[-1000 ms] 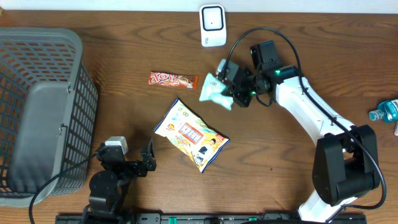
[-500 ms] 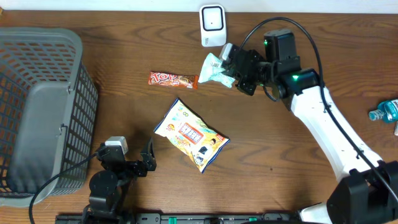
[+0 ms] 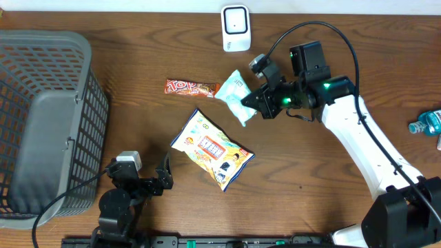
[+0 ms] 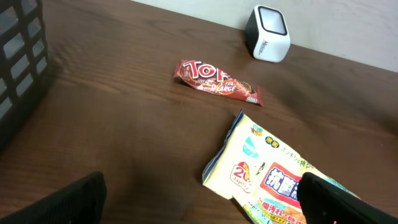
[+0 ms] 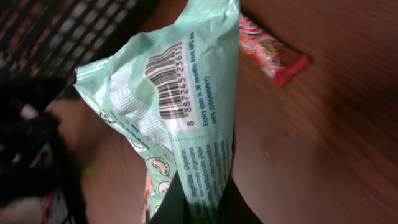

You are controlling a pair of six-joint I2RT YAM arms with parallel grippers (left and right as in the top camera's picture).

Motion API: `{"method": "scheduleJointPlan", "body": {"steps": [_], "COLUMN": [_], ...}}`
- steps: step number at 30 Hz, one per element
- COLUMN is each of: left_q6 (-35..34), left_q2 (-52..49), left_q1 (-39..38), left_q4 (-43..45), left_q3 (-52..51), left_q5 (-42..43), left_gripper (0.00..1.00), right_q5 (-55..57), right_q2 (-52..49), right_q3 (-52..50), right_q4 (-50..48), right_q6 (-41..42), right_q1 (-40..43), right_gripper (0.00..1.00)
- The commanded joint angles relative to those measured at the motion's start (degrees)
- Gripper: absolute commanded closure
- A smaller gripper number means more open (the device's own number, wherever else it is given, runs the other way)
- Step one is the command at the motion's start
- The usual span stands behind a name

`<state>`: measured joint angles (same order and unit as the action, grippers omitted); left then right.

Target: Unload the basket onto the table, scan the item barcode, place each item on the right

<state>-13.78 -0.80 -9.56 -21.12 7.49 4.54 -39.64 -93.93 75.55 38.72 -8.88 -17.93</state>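
**Desk:** Where is the mint-green packet (image 3: 233,96)?

**Photographer:** Pinched by one end in the right hand (image 3: 252,103), toward the far edge of the surface (image 3: 296,200), between the red candy bar (image 3: 191,87) and the arm. Its barcode (image 5: 166,84) faces the wrist camera.

**Desk:** What has changed?

**Photographer:** Half a second ago the packet was up close to the white scanner (image 3: 236,27) at the far edge. Now it has dropped back toward the middle, its free tip pointing at the yellow snack bag (image 3: 212,149) nearby. The candy bar, the bag and the scanner have not shifted.

**Desk:** And the arms?

**Photographer:** The right arm reaches in from the near right corner, forearm slanting toward the far edge and wrist turned leftward, its fingers pressed together on the packet. The left hand (image 3: 164,176) sits low by the near edge, beside the grey basket (image 3: 41,43), fingers spread wide and holding nothing. A blue bottle (image 3: 427,122) lies at the right edge.
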Motion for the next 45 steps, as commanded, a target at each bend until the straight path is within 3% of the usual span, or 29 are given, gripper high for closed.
{"method": "scheduleJointPlan", "body": {"steps": [1,7,10,14,18,19,20,24,32,39,45], "left_q6": [-0.7,-0.7,-0.7,-0.7,-0.7,-0.7,-0.7,-0.7,-0.7,-0.7,-0.7], "left_q2": [0.1,0.1,0.1,0.1,0.1,0.1,0.1,0.1,0.1,0.1,0.1], "left_q1": [-0.2,-0.2,-0.2,-0.2,-0.2,-0.2,-0.2,-0.2,-0.2,-0.2,-0.2], "left_q4": [-1.2,-1.2,-1.2,-1.2,-1.2,-1.2,-1.2,-1.2,-1.2,-1.2,-1.2], "left_q3": [-0.9,-0.9,-0.9,-0.9,-0.9,-0.9,-0.9,-0.9,-0.9,-0.9,-0.9], "left_q5": [-0.3,-0.3,-0.3,-0.3,-0.3,-0.3,-0.3,-0.3,-0.3,-0.3,-0.3], "left_gripper": [0.02,0.02,0.02,0.02,0.02,0.02,0.02,0.02,0.02,0.02,0.02], "right_q5": [17.5,63.5,75.2,88.7,105.1,109.5,110.5,109.6,109.3,109.8,109.6], "right_q2": [-0.9,-1.9,-2.4,-7.1,-17.3,-22.3,-25.0,-32.9,-46.5,-53.7,-54.3], "right_q3": [0.0,0.0,0.0,0.0,0.1,0.1,0.1,1.4,13.9,28.3,29.7], "right_q4": [-0.3,-8.2,-17.0,-31.8,-56.8,-70.0,-76.9,-96.5,-99.2,-96.7,-92.7], "right_q6": [5.4,5.4,-1.2,-18.5,-46.5,-60.9,-69.1,-86.0,-95.0,-95.2,-94.9], "right_q1": [-1.9,-6.6,-8.3,-8.8,-10.3,-11.0,-11.3,-12.7,-13.1,-13.7,-13.6], "right_gripper": [0.99,0.99,0.99,0.99,0.99,0.99,0.99,0.99,0.99,0.99,0.99]}}
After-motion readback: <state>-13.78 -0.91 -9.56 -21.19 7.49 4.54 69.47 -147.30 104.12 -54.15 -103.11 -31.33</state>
